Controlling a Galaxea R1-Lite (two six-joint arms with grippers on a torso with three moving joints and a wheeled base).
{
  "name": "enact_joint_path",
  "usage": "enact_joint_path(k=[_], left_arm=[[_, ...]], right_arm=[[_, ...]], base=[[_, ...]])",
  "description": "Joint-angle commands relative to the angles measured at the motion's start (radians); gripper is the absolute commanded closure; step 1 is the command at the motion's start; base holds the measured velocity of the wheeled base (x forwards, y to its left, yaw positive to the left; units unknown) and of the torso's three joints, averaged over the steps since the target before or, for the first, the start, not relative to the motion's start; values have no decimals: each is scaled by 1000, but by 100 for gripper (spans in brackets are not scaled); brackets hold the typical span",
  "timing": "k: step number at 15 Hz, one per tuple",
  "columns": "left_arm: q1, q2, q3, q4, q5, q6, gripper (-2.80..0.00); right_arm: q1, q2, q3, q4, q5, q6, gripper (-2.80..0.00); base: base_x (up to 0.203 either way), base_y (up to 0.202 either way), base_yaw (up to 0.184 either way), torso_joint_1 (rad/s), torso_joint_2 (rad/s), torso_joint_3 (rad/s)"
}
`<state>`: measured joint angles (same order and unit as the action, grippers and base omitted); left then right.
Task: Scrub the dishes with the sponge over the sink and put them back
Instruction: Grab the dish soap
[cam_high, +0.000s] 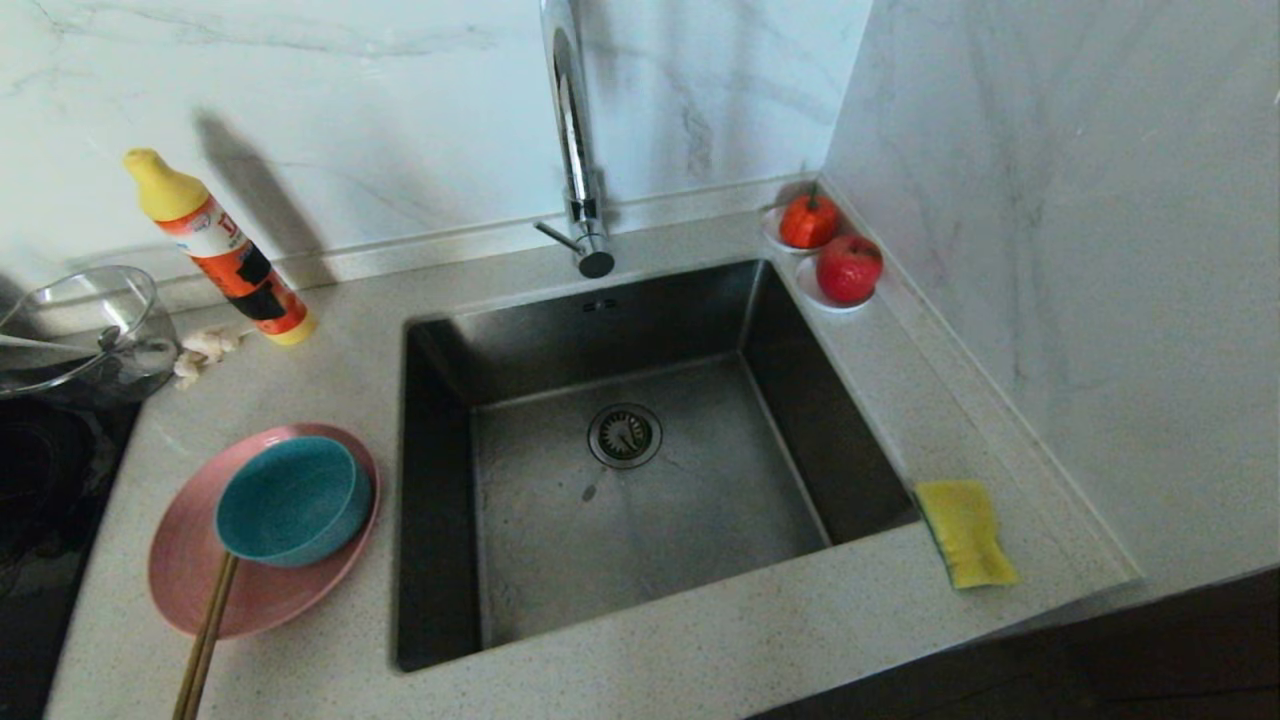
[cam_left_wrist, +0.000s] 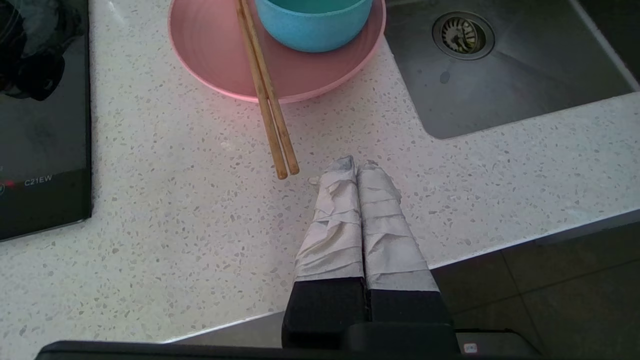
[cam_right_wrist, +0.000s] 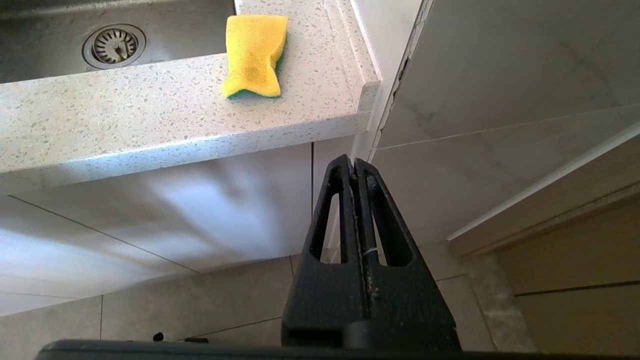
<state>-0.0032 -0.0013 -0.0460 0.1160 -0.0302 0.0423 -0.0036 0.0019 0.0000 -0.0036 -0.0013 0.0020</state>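
Your teal bowl (cam_high: 292, 500) sits on the pink plate (cam_high: 190, 580) left of the sink (cam_high: 640, 470), chopsticks (cam_high: 205, 640) leaning beside it. The yellow, green-backed sponge (cam_high: 965, 533) lies waisted on the bench (cam_high: 700, 650) at right. Left pincer (cam_left_wrist: 356, 165) and right pincer (cam_right_wrist: 354, 162) are both clenched, empty.

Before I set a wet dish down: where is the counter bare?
Bare: the front strip between the sink and the counter edge, from the chopsticks across to the sponge. Crowded: left of the sink, with the pink plate, teal bowl, detergent bottle and glass bowl. Back right corner holds two saucers of fruit.
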Motion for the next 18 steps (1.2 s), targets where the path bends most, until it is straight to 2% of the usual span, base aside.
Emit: enact_joint_path(k=[1,11,14,18], left_arm=[[0,-2,0,1,0,1,0],[0,-2,0,-1,1,2,0],[0,-2,15,-48,-4,9,0],[0,-2,14,-44,22,10,0]], right_arm=[[-1,1,0,-1,0,0,0],[1,1,0,0,0,0,0],[-1,1,0,0,0,0,0],[-1,1,0,0,0,0,0]], base=[[0,0,0,0,0,0],[0,0,0,0,0,0],[0,0,0,0,0,0],[0,0,0,0,0,0]])
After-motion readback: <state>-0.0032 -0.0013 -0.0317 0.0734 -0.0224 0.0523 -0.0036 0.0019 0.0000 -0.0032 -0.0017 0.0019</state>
